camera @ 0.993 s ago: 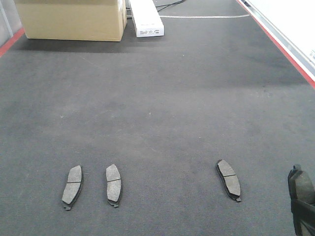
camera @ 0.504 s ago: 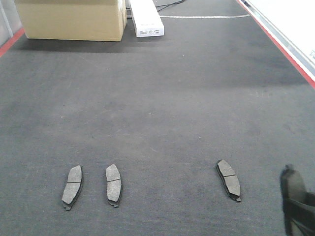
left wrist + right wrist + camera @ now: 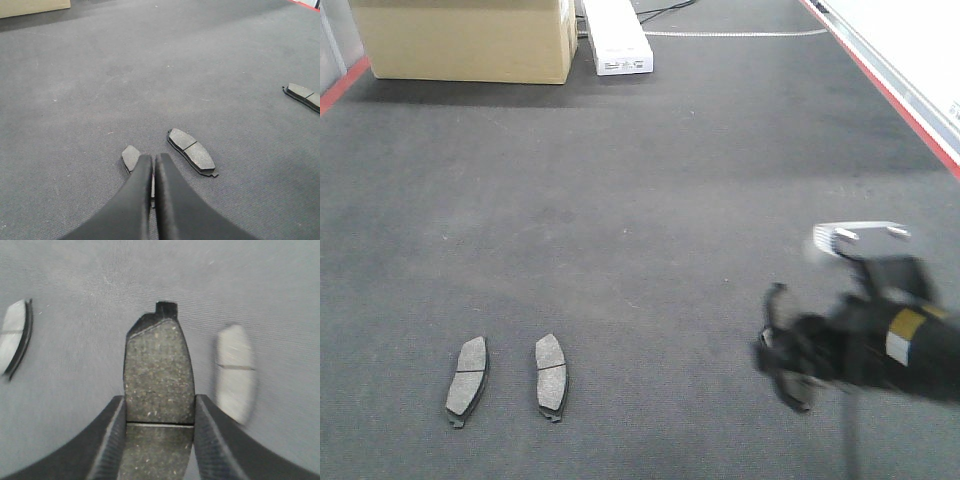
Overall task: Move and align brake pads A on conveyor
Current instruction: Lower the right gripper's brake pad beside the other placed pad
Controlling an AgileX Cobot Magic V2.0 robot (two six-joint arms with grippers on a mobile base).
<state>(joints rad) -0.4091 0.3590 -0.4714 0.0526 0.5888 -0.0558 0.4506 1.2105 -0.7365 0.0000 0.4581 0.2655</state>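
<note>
Front-facing view: the right arm reaches in from the right edge, low over the conveyor (image 3: 640, 200), its dark body motion-blurred, with a yellow-and-white band. The right claw (image 3: 778, 345) points left and sits over the spot of the right-hand pad; the blur makes it hard to say whether the pad is lifted clear of the belt. Two brake pads A lie side by side at lower left, the left pad (image 3: 467, 379) and the second pad (image 3: 551, 375), both flat, curved and grey, each with a thin cross groove. The belt is dark grey and felt-like, with red edge stripes. A cardboard box (image 3: 465, 38) and a white box (image 3: 617, 36) stand at the far end.

Left wrist view: the left claw (image 3: 152, 162) has its two smooth black fingers pressed together, gripping nothing, its tips above one pad (image 3: 131, 157). A second pad (image 3: 192, 151) lies just beside it, and a third pad (image 3: 302, 93) lies well apart at the right edge.

Right wrist view: the right claw (image 3: 159, 407) holds a pad (image 3: 159, 377) between its ribbed black fingers, touching both long edges. The speckled friction face shows a groove and an end tab. Two more pads lie blurred on either side.
</note>
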